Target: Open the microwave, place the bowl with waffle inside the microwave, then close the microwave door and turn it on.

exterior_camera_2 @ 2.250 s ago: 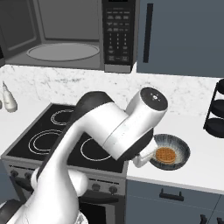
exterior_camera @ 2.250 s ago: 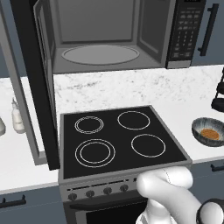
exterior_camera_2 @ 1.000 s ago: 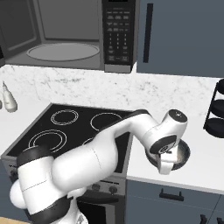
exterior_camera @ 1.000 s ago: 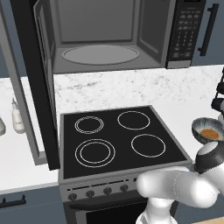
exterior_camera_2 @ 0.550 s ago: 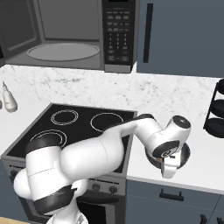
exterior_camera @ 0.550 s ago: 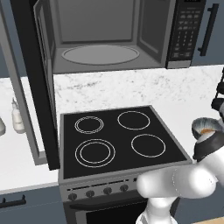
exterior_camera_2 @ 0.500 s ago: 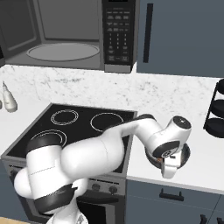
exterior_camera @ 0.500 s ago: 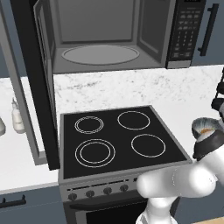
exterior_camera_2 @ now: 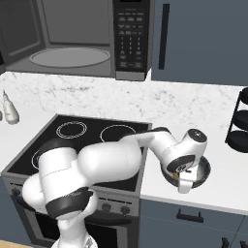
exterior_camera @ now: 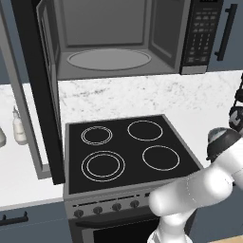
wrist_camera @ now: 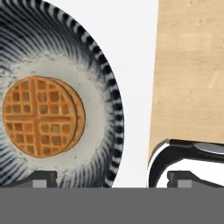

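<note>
Gripper (exterior_camera_2: 185, 180) is wide open and holds nothing; it hangs over the near rim of the bowl (exterior_camera_2: 202, 170), fingers pointing down. Hand view: one fingertip (wrist_camera: 41, 178) sits inside the bowl's ribbed wall, the other (wrist_camera: 186, 177) outside it, so the rim lies between the two tips; contact cannot be judged. Waffle (wrist_camera: 41, 117) lies flat at the bowl's centre, just ahead of the inner fingertip. Bowl rests on the white counter (exterior_camera_2: 227, 184), beside the stovetop (exterior_camera: 128, 152). Microwave (exterior_camera: 118, 38) is up and well away from the hand, with the microwave door (exterior_camera: 38, 90) swung fully open and the cavity vacant.
</note>
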Controlling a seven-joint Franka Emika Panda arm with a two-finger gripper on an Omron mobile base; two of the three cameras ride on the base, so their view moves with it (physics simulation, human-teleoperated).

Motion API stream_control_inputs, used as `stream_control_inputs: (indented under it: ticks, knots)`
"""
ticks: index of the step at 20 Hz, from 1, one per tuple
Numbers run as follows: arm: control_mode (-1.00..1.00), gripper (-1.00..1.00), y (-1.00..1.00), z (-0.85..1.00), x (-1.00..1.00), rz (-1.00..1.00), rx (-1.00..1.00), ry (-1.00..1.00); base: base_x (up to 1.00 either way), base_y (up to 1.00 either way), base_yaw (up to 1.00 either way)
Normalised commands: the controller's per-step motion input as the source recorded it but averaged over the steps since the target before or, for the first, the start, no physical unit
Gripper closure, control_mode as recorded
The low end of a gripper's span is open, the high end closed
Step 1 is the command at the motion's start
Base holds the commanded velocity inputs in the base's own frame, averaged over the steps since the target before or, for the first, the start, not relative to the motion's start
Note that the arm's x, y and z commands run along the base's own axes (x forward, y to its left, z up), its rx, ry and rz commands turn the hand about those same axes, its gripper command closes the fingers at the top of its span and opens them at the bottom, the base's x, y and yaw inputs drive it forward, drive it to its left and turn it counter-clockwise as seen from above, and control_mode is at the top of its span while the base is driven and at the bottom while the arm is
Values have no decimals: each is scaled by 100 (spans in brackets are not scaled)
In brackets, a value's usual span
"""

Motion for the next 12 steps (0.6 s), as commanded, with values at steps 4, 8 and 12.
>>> stream_control_inputs:
  ticks: [4,8,12]
  knots:
    - [-100,-100,-1,-27,26,-3,0,0,0,0,0]
    - [-100,-100,-2,-27,4,-2,0,0,0,0,0]
    - [-100,-100,0,-19,0,-3,0,0,0,0,0]
